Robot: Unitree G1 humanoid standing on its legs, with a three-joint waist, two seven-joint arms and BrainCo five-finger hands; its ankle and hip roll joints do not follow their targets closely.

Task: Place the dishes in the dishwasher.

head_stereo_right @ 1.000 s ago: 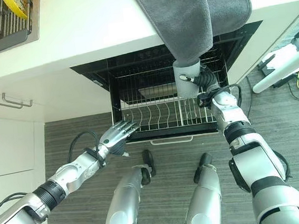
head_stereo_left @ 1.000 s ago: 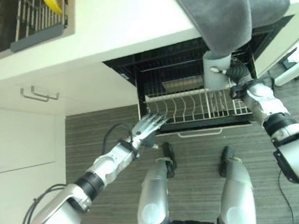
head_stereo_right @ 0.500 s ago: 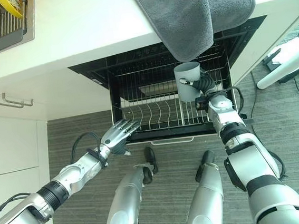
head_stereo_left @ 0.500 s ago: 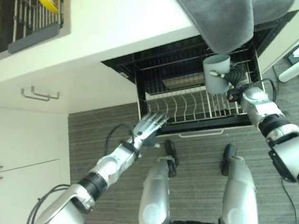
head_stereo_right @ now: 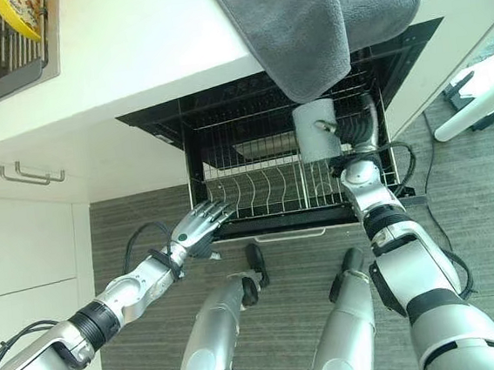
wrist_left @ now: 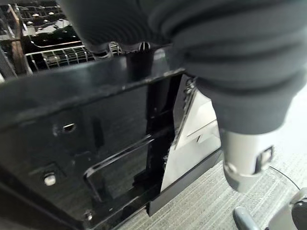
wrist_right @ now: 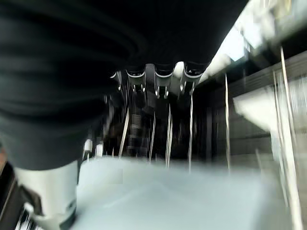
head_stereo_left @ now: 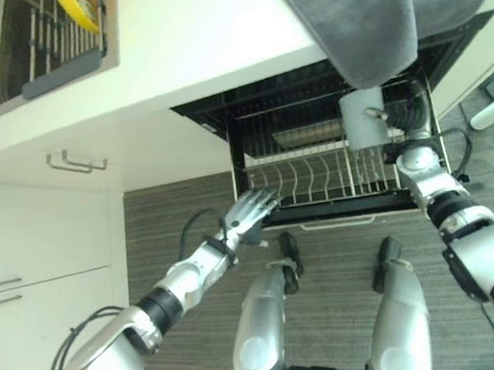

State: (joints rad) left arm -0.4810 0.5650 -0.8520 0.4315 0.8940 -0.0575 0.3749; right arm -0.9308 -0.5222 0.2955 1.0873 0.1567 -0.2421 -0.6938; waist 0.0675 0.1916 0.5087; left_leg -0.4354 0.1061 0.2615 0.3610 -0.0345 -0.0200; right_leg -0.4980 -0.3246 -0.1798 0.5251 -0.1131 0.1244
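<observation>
- Dish rack (head_stereo_left: 58, 46) at 10 o'clock on the white counter (head_stereo_left: 189, 42), a yellow dish (head_stereo_left: 81, 8) standing in it.
- Below it, white cabinet fronts with a metal handle (head_stereo_left: 77, 160) at 9 o'clock.
- My left hand (head_stereo_left: 248, 215) at centre, fingers straight and spread, holding nothing, tips at the left front corner of the dishwasher rack (head_stereo_left: 316, 178). In my left wrist view the black edge of the dishwasher (wrist_left: 96, 158) is right up against that hand.
- Rack is pulled out of the open dishwasher, wire tines along the front row.
- Grey cup (head_stereo_left: 363, 119) at 1 o'clock, upright, over the right part of the rack. Can't tell if it's touching the wire.
- My right hand (head_stereo_left: 406, 126) is just right of the cup, fingers spread open, no longer gripping it.
- Grey towel (head_stereo_left: 379, 6) at 12–1 o'clock drapes over the counter edge, hanging just above the cup.
- No readable labels or writing.
</observation>
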